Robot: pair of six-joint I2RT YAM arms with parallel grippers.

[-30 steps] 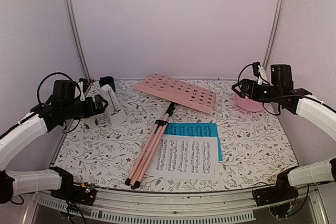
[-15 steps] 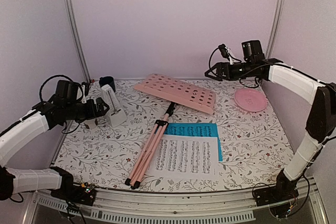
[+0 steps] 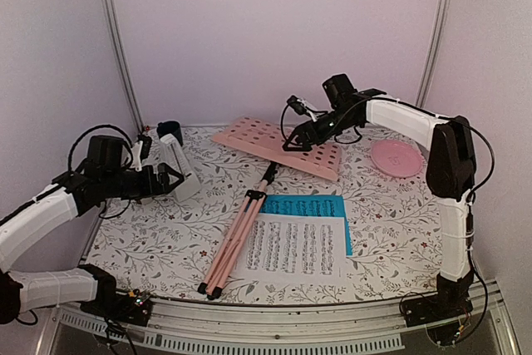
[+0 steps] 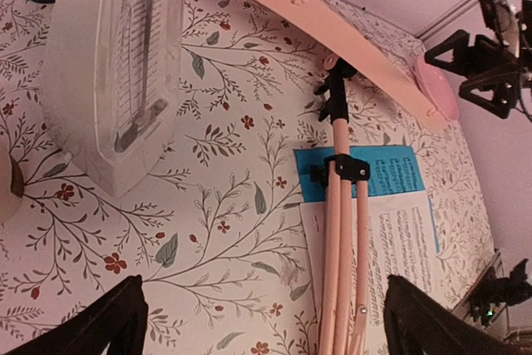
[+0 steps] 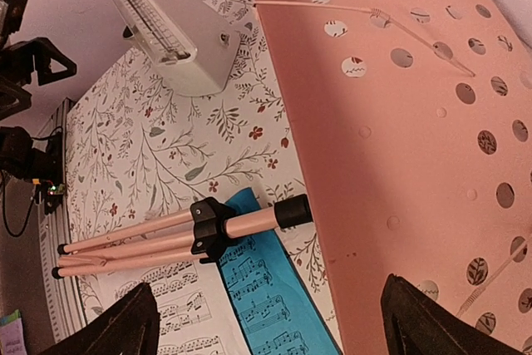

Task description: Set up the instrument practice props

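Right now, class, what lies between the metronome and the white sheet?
The stand's folded legs, lying flat on the patterned table. The top view shows it: metronome to their left, white sheet to their right.

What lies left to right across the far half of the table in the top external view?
White metronome → pink music stand desk → pink plate

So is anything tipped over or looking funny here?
Yes. The pink tripod music stand lies flat on the flowery table, its legs folded together. The bright blue music sheet is partly covered by the white one.
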